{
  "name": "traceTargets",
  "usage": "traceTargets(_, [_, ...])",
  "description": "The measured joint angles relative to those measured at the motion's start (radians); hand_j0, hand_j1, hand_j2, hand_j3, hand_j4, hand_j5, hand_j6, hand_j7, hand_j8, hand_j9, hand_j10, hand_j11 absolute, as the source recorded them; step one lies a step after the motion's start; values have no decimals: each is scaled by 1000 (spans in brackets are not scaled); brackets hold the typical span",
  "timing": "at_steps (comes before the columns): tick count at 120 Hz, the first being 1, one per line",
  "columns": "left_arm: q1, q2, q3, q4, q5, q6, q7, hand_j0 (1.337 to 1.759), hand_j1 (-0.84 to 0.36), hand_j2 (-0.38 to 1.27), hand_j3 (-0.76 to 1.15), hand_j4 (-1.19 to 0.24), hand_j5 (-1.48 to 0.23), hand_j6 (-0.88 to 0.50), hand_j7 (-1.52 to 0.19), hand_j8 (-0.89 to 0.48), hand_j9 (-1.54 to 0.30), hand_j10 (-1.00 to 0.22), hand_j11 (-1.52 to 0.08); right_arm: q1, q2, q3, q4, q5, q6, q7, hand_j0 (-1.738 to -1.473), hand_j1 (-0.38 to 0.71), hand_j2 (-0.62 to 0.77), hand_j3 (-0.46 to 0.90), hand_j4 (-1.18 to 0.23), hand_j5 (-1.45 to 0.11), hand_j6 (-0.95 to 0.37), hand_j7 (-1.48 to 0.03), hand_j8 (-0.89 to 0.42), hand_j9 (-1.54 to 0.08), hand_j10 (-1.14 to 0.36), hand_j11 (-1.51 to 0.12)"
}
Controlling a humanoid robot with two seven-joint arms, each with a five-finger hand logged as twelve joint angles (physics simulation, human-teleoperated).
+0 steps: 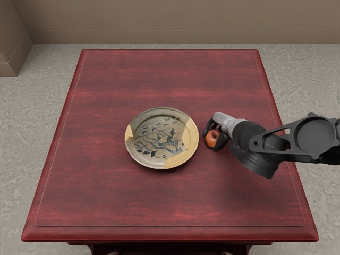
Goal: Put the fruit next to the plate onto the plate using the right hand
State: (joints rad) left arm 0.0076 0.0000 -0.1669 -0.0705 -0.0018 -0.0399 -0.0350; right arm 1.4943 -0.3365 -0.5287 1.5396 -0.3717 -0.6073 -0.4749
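A small orange-red fruit [212, 138] lies on the table just right of the plate [139, 154], a yellowish dish with a dark blue painted pattern. My right hand [214, 134] reaches in from the right edge, and its dark fingers curl around the fruit, which shows between them. The fruit still sits at table level, a short gap from the plate's rim. The forearm leaves the back of the hand in view. No left arm shows.
The dark red wooden table [106, 202] has a raised border, with its right edge close under my forearm. Beige floor surrounds it, and a wall base runs along the top.
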Motion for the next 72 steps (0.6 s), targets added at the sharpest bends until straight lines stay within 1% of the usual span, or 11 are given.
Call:
traceTargets(10, [0,0,0,0,0,0,0,1658,53,49,0,-247,-321,-247,-321,-247,-321,-247,-321,2,-6,0,0,1,2,2,-1653,344,271,0,-765,-911,-373,-963,-381,-667,-353,-738])
traceTargets(12, [0,0,0,0,0,0,0,1658,53,49,0,-247,-321,-247,-321,-247,-321,-247,-321,3,-8,0,0,4,2,1,-1653,348,287,0,-770,-923,-372,-972,-396,-642,-390,-764])
traceTargets(17, [0,0,0,0,0,0,0,1658,53,49,0,-247,-321,-247,-321,-247,-321,-247,-321,7,-13,0,0,10,3,2,-1654,356,319,0,-780,-952,-371,-991,-496,-470,-472,-819])
traceTargets(18, [0,0,0,0,0,0,0,1658,53,49,0,-247,-321,-247,-321,-247,-321,-247,-321,8,-15,0,1,12,2,1,-1654,357,325,0,-782,-957,-367,-994,-508,-463,-486,-829])
traceTargets(23, [0,0,0,0,0,0,0,1658,53,49,0,-247,-321,-247,-321,-247,-321,-247,-321,13,-24,-1,2,24,0,-4,-1655,367,352,0,-789,-980,-379,-1009,-561,-575,-549,-874])
traceTargets(31, [0,0,0,0,0,0,0,1658,53,49,0,-247,-321,-247,-321,-247,-321,-247,-321,25,-42,1,5,36,-1,-10,-1655,355,407,0,-798,-1010,-426,-1027,-545,-716,-625,-932])
traceTargets(44, [0,0,0,0,0,0,0,1658,53,49,0,-247,-321,-247,-321,-247,-321,-247,-321,42,-97,52,19,49,-1,-17,-1653,330,400,0,-803,-1050,-459,-1047,-490,-871,-625,-991])
traceTargets(45, [0,0,0,0,0,0,0,1658,53,49,0,-247,-321,-247,-321,-247,-321,-247,-321,43,-101,57,21,50,-1,-17,-1653,328,441,0,-804,-1052,-455,-1048,-491,-879,-620,-994])
traceTargets(47, [0,0,0,0,0,0,0,1658,53,50,0,-247,-321,-247,-321,-247,-321,-247,-321,44,-108,66,23,51,-1,-18,-1654,330,405,0,-804,-1056,-459,-1050,-483,-897,-622,-1002])
traceTargets(53, [0,0,0,0,0,0,0,1658,53,50,0,-247,-321,-247,-321,-247,-321,-247,-321,47,-125,95,30,55,-1,-22,-1653,316,398,0,-804,-1070,-472,-1055,-467,-945,-619,-1021])
traceTargets(72, [0,0,0,0,0,0,0,1658,53,50,0,-247,-321,-247,-321,-247,-321,-247,-321,47,-155,203,71,76,-1,-32,-1652,249,305,0,-807,-1092,-505,-1066,-458,-1029,-645,-1057])
